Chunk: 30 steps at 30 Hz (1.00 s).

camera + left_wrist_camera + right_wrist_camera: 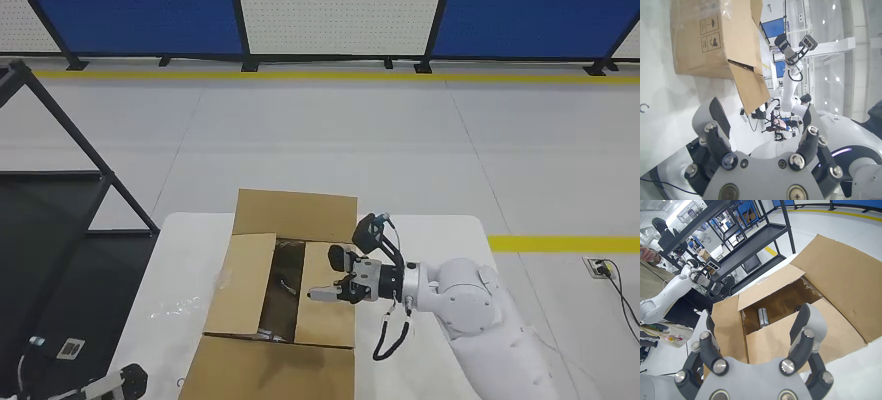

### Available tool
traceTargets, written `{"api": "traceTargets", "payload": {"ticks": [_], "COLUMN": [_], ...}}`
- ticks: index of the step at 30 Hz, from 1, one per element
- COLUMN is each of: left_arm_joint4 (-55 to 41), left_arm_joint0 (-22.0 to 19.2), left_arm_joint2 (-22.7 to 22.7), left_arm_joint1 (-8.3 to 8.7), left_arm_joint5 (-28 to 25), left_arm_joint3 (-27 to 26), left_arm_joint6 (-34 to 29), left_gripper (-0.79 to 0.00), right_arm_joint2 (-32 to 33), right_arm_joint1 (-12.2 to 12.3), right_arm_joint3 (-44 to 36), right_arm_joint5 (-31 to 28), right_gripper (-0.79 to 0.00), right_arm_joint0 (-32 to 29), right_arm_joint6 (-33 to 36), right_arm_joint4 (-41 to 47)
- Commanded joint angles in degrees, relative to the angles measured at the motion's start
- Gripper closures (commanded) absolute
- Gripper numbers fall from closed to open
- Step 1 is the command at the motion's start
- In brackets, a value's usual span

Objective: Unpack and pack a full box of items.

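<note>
Sitting on the smooth white worktop (pixel 440 235), the cardboard box (pixel 295 215) is plain brown corrugated board with its four flaps open. The board is torn and ragged along parts of its mouth. One outer wall carries printed handling symbols under a skin of clear tape.

Inside the box, in shadow, a slim grey-and-white cylinder (pixel 763 318), shaped like a can or tube, lies close to an inner wall. Its lower end is cut off by the flap in front of it. Farther along inside the box sits a dark round thing (pixel 797 308), too dim to make out.

The right gripper (pixel 335 290) hangs over the flap on the box's right-arm side. Its black rubbery fingers (pixel 802 316) are spread wide with nothing between them. Whether either one touches the cardboard cannot be told.

The left gripper (pixel 762 106) is well apart from the box, off its near corner on the opposite side. Its two flat dark pads are splayed and empty, and they are bolted to a grey metal plate.

Only glints of light show on the worktop just beside the box, on the side away from the right gripper. Beyond that side of the box stands a black metal rack (pixel 50 250), partly cut off.
</note>
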Motion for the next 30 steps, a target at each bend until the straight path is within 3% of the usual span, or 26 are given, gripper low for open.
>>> {"api": "traceTargets", "payload": {"ticks": [1,7,9,14,21,30], "left_arm_joint4": [0.0,2.7,6.7,6.8,5.3,4.1], "left_arm_joint0": [0.0,0.6,0.6,-0.3,-2.7,-4.2], "left_arm_joint2": [0.0,1.2,2.4,4.6,7.7,10.3], "left_arm_joint1": [0.00,0.05,0.31,0.69,1.26,1.74], "left_arm_joint5": [0.0,1.1,2.0,3.6,4.4,5.0], "left_arm_joint3": [0.0,-0.8,-1.5,-0.2,0.0,-1.7], "left_arm_joint6": [0.0,1.0,1.1,-0.4,-3.6,-3.8], "left_gripper": [-0.785,-0.785,-0.785,-0.785,-0.785,-0.785], "right_arm_joint2": [0.0,0.1,0.8,4.5,5.7,-1.1], "right_arm_joint1": [0.0,0.0,0.0,0.7,0.9,-1.8], "right_arm_joint3": [0.0,1.0,3.9,11.2,19.9,38.0], "right_arm_joint5": [0.0,2.0,4.6,3.7,11.1,6.5], "right_gripper": [-0.785,-0.785,-0.785,-0.785,-0.785,-0.785], "right_arm_joint0": [0.0,-0.2,0.5,2.7,6.4,14.8], "right_arm_joint6": [0.0,-1.2,-3.6,-5.5,-9.5,-14.9], "right_arm_joint4": [0.0,-0.7,-0.7,1.8,-1.3,3.8]}}
